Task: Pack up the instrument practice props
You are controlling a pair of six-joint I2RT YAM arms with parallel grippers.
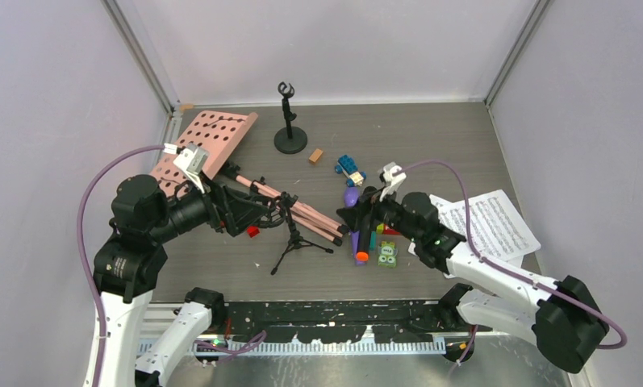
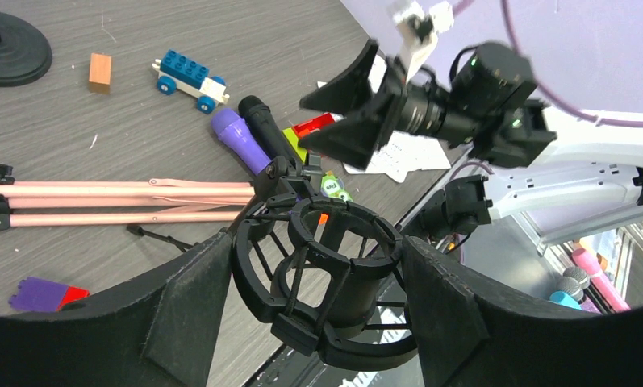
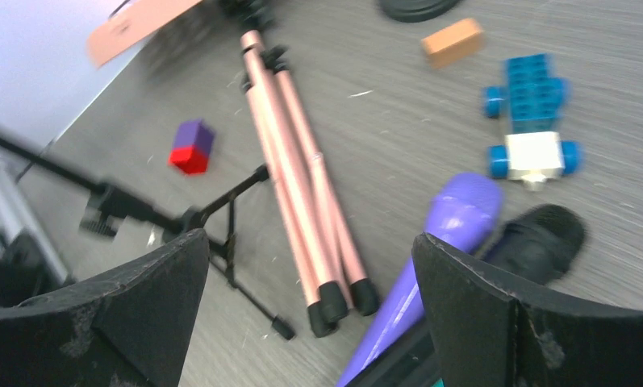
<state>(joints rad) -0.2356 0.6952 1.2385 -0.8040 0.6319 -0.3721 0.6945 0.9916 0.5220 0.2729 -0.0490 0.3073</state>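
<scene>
Tripod mic support (image 1: 295, 234), standing on the table (image 1: 431, 137) beside the pink legs (image 1: 302, 211), looks light, top-heavy and fragile at its springy cage (image 2: 302, 274), which the left gripper (image 2: 314, 242) brackets with well-spread fingers; right gripper (image 3: 310, 242) gapes empty over the purple mic (image 3: 455, 218).

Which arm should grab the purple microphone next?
Right. The right claw is open and hangs just above the purple microphone. The left claw is busy, opening around the tripod mic support.

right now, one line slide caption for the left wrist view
left gripper brackets the black mic support at its shock mount; beyond, purple-headed microphone, black microphone, pink tripod legs, open right gripper
</scene>
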